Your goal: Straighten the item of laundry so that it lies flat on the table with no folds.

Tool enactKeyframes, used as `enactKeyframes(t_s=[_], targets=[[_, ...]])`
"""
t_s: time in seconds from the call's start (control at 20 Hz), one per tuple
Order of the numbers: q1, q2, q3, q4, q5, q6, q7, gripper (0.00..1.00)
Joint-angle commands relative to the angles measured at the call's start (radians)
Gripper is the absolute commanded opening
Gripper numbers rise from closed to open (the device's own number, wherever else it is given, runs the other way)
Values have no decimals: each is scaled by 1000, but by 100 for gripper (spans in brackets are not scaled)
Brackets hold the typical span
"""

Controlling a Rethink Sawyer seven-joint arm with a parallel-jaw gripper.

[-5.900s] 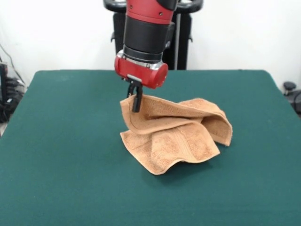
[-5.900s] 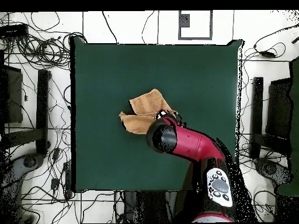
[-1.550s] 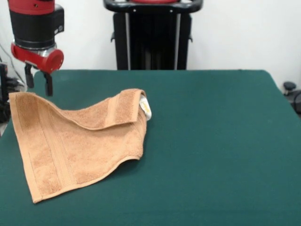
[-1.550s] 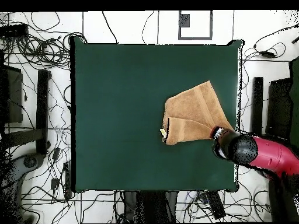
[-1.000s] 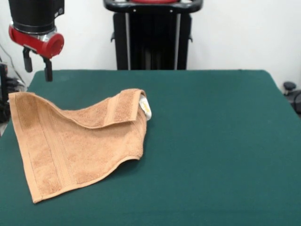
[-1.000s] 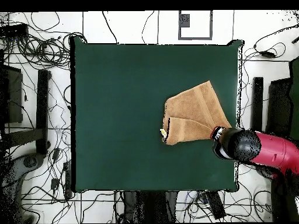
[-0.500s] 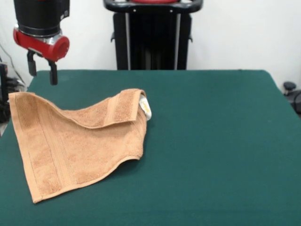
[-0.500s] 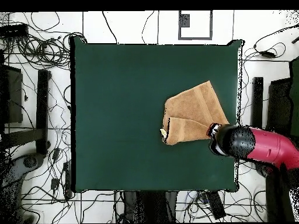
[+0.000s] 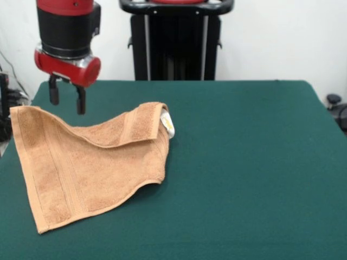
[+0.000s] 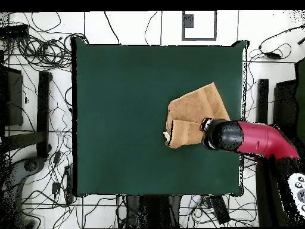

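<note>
Orange-tan terry towel [image 9: 87, 162], one corner folded

Black pedestal stand [image 9: 176, 40] upright against the white wall [image 9: 271, 38]. Small dark caster-like object [image 9: 333, 100] low and right of the stand. Overhead: tangled black cables [image 10: 36, 50] on the white floor [image 10: 143, 27], well left of the grey-and-white square marker [image 10: 198, 25]. Black frame legs [image 10: 43, 107] below those cables; a matching black leg [image 10: 262, 110] far across, right of the marker.
</note>
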Motion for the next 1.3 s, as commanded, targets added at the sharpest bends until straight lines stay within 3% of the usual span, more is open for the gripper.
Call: enactKeyframes(t_s=[0.05, 1.3], targets=[[69, 86, 70, -35, 18, -58, 44, 100], [73, 197, 56, -145, 34, -92, 31, 100]])
